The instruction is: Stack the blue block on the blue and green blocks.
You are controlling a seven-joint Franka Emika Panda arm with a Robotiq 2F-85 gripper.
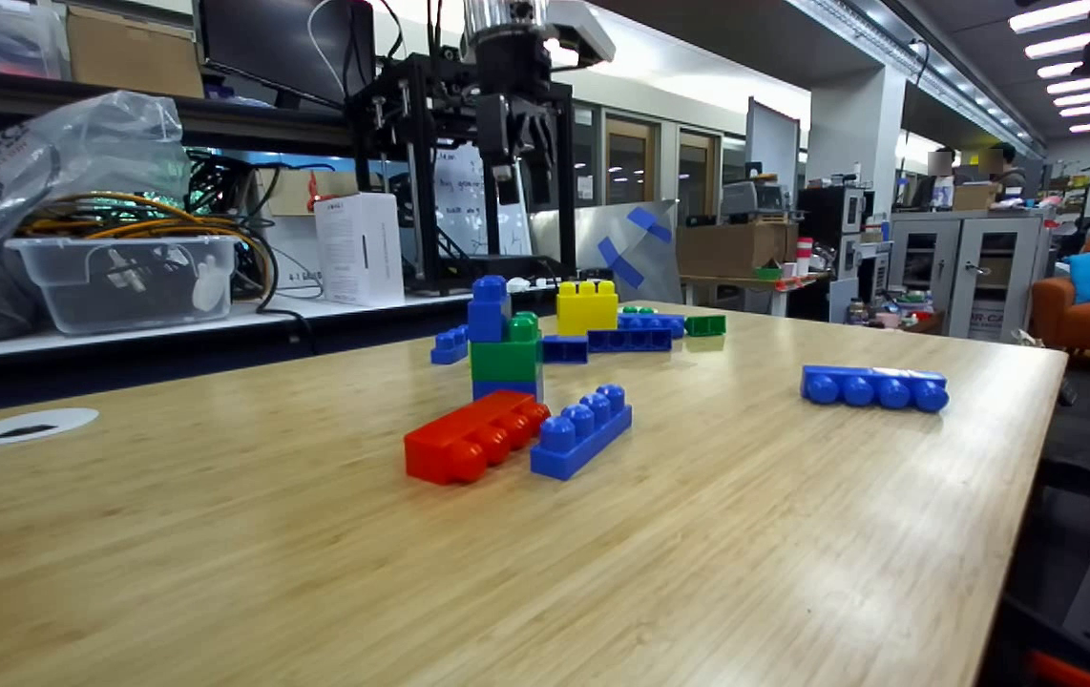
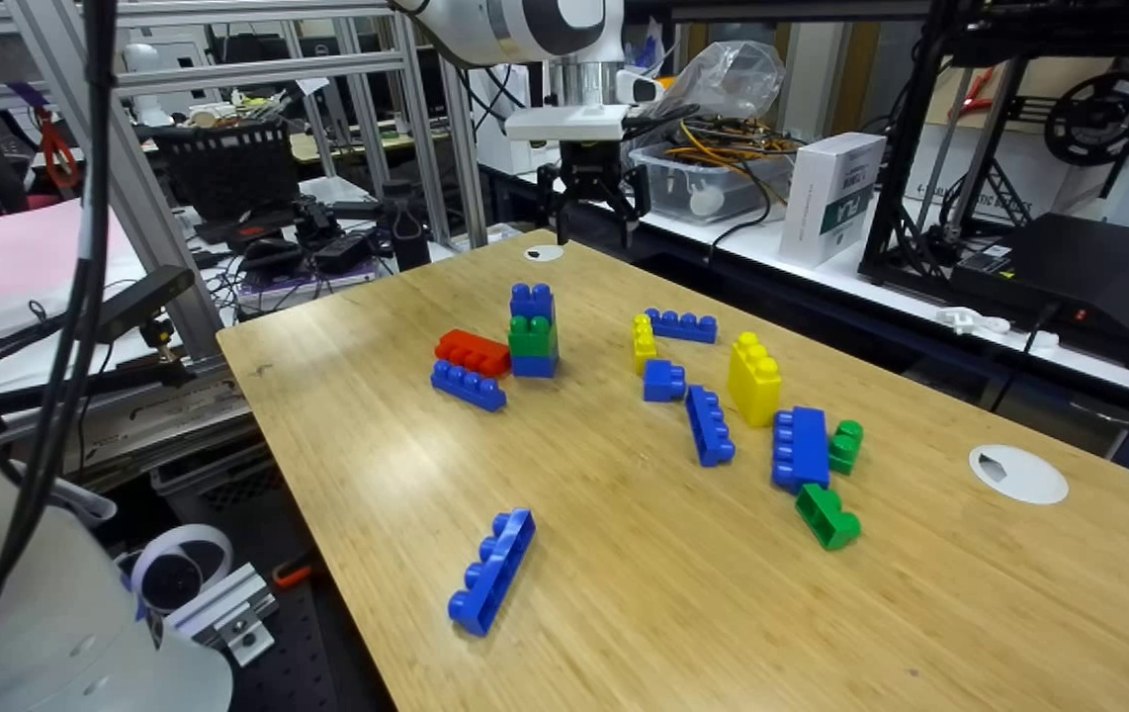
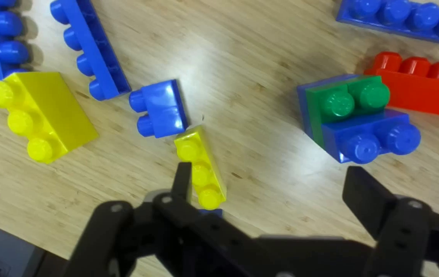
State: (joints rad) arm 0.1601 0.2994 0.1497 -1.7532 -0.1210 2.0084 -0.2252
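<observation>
Gripper (image 2: 594, 237), fingers (image 3: 369, 200) apart and empty, hangs above blue and green blocks (image 2: 532, 342) stacked beyond one finger; a low pass could dislodge the top blue block (image 3: 369, 132). The loose blue block (image 3: 162, 107), side-lying beyond the other, may not seat unturned.

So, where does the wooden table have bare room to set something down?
In an exterior view, a wide patch lies between the lone long blue plastic brick and the hollow green plastic brick. A smaller one separates the stacked green-and-blue plastic bricks from the squarish blue plastic brick. Crowded: around the chunky yellow plastic brick and long red plastic brick.
</observation>
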